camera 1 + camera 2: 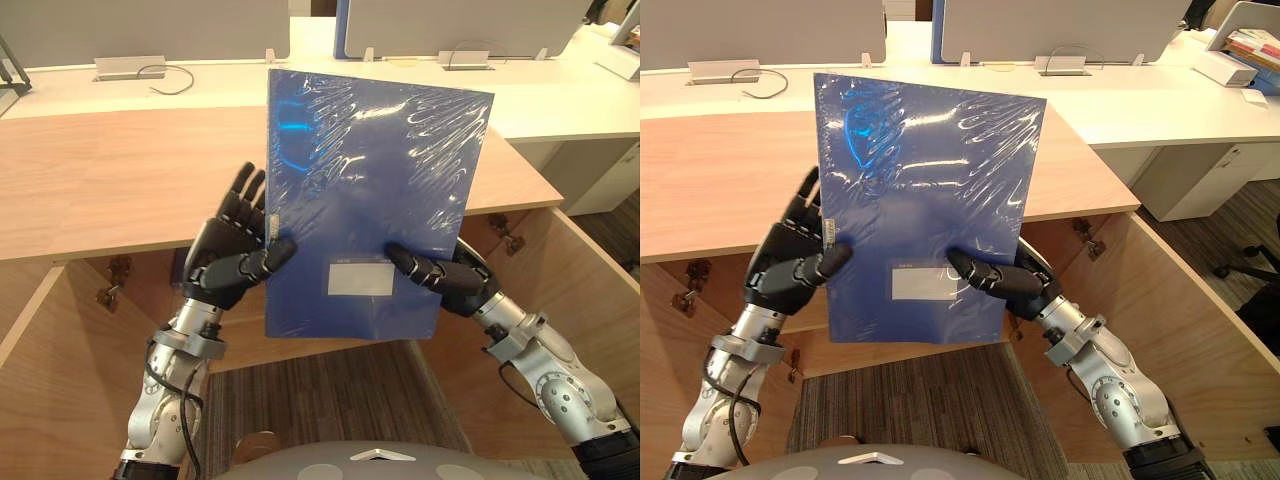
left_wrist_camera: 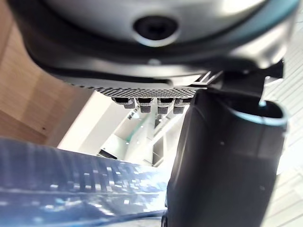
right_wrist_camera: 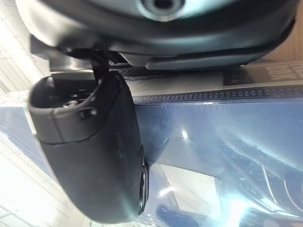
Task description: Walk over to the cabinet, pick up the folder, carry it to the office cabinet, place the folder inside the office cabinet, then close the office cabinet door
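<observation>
A blue folder point(image 1: 370, 190) in shiny plastic wrap, with a white label point(image 1: 360, 279) low on its front, stands upright in the air in front of me. My left hand point(image 1: 225, 265) is open at its left edge, thumb on the front and fingers straight up beside it. My right hand point(image 1: 455, 280) pinches the lower right part, thumb point(image 3: 94, 156) pressed on the front cover point(image 3: 227, 156) and fingers hidden behind. The folder hangs before the open wooden cabinet point(image 1: 100, 180), above its dark opening.
The cabinet's two doors stand open, one at the left point(image 1: 40, 380) and one at the right point(image 1: 570, 290). Behind the cabinet top runs a white desk point(image 1: 560, 100) with grey partitions. Brown carpet point(image 1: 320, 400) lies below the folder.
</observation>
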Controlling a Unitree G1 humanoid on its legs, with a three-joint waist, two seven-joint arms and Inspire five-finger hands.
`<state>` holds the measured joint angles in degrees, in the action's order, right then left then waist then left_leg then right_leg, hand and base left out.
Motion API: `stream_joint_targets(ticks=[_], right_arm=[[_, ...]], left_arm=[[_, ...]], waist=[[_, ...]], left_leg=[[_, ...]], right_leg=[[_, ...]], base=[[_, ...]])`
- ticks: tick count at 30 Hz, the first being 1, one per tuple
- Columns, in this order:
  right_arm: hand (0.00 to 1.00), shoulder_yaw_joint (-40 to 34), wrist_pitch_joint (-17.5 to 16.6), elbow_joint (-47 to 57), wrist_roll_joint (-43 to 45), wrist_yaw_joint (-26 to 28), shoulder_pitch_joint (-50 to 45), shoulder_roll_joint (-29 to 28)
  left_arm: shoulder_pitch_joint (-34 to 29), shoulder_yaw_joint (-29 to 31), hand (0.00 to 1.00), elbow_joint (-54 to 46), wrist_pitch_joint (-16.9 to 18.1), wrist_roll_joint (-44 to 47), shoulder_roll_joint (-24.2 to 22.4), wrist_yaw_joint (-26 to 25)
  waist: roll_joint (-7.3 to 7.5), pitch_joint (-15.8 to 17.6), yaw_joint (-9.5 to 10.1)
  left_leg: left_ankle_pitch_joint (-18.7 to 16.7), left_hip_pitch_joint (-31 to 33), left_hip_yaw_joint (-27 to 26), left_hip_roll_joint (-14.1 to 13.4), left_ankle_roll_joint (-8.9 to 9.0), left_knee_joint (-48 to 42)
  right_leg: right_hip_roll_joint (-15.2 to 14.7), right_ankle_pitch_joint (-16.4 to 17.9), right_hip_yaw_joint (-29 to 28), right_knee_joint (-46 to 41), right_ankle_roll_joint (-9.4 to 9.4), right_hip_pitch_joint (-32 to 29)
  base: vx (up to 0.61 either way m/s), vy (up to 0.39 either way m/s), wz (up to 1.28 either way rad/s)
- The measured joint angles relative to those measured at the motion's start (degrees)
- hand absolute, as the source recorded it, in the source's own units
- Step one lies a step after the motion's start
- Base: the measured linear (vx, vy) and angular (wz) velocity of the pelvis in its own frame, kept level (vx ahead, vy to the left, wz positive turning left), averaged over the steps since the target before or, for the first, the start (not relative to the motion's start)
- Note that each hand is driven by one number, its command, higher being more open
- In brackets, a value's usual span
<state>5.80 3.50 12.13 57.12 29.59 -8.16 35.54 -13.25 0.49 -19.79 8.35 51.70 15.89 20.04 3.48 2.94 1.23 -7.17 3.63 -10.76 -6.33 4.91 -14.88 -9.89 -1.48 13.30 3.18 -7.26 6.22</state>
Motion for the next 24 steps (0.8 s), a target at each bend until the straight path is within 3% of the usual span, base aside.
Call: stream_joint_targets(ticks=[4,9,20,24], right_arm=[[0.00,0.47,0.00,0.01,-0.01,0.14,0.11,-0.07],[0.00,0.51,0.03,0.01,-0.02,0.15,0.08,-0.08],[0.00,0.44,0.04,0.01,-0.03,0.13,0.08,-2.62],[0.00,0.15,0.04,0.01,-0.03,0.11,0.07,-2.64]], left_arm=[[5.38,1.13,1.00,-7.12,2.12,1.15,-0.53,-3.11],[8.85,2.38,1.00,-9.17,4.38,1.87,-2.89,-5.01],[7.54,4.01,1.00,-9.78,4.27,2.21,-4.13,-4.92],[2.85,5.26,1.00,-9.90,3.45,4.15,-4.15,-3.17]], waist=[[-0.06,0.01,0.14],[-0.33,-0.12,-0.06],[-0.41,-0.18,0.01],[-0.32,-0.12,0.05]], left_leg=[[0.03,0.09,0.68,0.18,-0.03,-0.02],[0.08,-0.02,1.04,0.31,-0.09,-0.02],[0.13,-0.08,1.32,0.34,-0.16,-0.01],[0.13,-0.07,1.41,0.35,-0.16,0.03]], right_leg=[[-0.04,0.03,0.70,0.00,0.04,0.37],[-0.06,0.05,0.93,0.03,0.06,0.75],[-0.06,0.09,1.25,-0.02,0.12,0.91],[-0.06,0.15,1.33,-0.02,0.20,0.95]], base=[[0.00,0.000,0.08],[0.00,0.002,0.03],[0.00,0.000,0.00],[0.00,0.000,0.00]])
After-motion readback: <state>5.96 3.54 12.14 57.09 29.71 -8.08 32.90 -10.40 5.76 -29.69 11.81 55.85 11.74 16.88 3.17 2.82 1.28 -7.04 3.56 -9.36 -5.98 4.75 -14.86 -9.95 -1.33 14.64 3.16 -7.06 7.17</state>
